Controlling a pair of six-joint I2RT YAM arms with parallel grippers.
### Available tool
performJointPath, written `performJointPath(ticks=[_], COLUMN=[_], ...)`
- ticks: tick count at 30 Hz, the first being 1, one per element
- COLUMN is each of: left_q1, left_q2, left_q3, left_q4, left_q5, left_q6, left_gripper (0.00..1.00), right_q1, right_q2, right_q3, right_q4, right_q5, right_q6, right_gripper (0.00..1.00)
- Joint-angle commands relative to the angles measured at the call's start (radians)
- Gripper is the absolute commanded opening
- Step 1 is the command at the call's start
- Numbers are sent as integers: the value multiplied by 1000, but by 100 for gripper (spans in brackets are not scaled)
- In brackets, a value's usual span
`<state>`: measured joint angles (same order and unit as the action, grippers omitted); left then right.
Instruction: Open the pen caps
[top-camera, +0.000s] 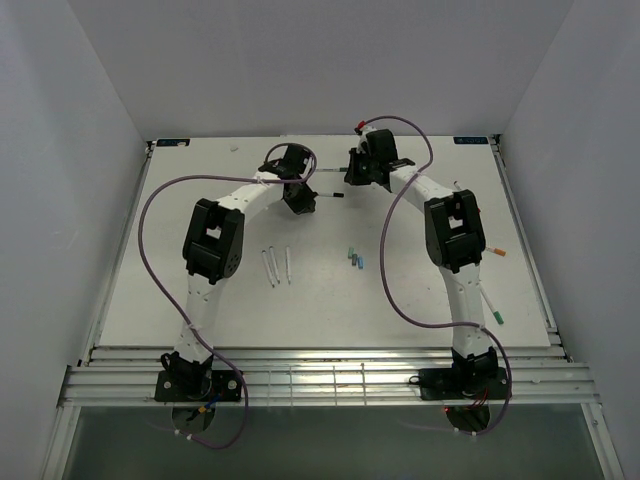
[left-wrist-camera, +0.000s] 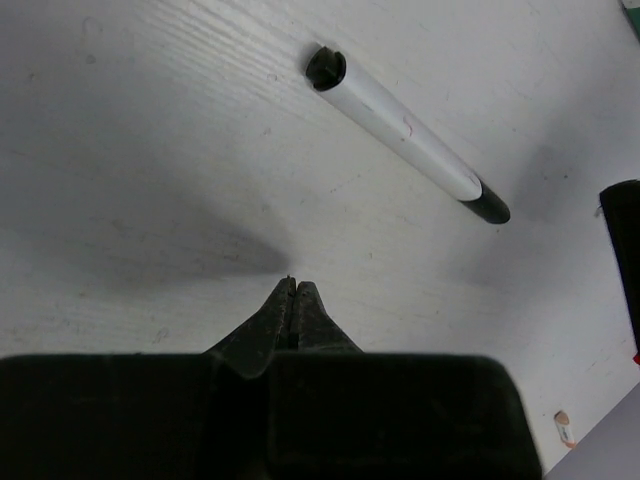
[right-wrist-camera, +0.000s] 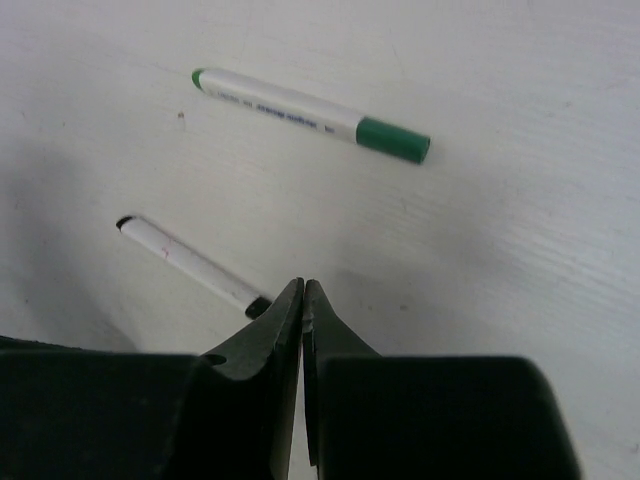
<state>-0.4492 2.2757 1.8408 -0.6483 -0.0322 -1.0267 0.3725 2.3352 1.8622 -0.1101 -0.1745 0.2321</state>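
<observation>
Top: left claw (top-camera: 303, 203) and right claw (top-camera: 350, 178) are flanking pen (top-camera: 326, 195) | Left wrist: left claw is sitting closed, empty; black cap (left-wrist-camera: 490, 208), on barrel (left-wrist-camera: 400, 135), is lying apart | Right wrist: right claw is sitting closed, empty, just beside black cap | Advice: reopening both, clamping barrel, pulling black cap straight off.

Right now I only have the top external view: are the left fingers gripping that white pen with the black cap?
Observer: No. Left wrist view: the left fingers are shut on nothing; the white pen with the black cap lies ahead, apart from them.
Operator: The right fingers?
Observer: Shut and empty too; right wrist view shows that pen's dark end beside them.
Operator: Anything else nearby?
Observer: A white pen with a green cap, cap on, lies beyond.
</observation>
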Motion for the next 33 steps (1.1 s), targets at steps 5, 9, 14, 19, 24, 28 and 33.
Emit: performJointPath(ticks=[5,9,14,19,24,28,33], left_q1=[1,1,4,6,12,15,15], left_q2=[60,59,30,15,13,-1,8], left_q3=[87,90,58,37,34,25,47], left_q4=[12,13,0,-20,-42,-42,-44], left_q5=[-29,-34,-52,-71,-67,-69,-61], left_q6=[-45,-35,-42,-75,-107,-119,-124], left_gripper=[0,0,14,37,52,55,57], right_q1=[-4,-4,2,8,32,49,63], right_q2=[170,197,182,99,33,-11,-54], right_q3=[298,299,206,34,-98,-198,-300], right_q4=[-91,-111,-103,-36,7,58,141], right_q5=[-62,-86,-122,-129,-132,-146,-177], right_q6=[30,70,88,101,99,110,147], right_gripper=[8,8,8,8,8,8,8])
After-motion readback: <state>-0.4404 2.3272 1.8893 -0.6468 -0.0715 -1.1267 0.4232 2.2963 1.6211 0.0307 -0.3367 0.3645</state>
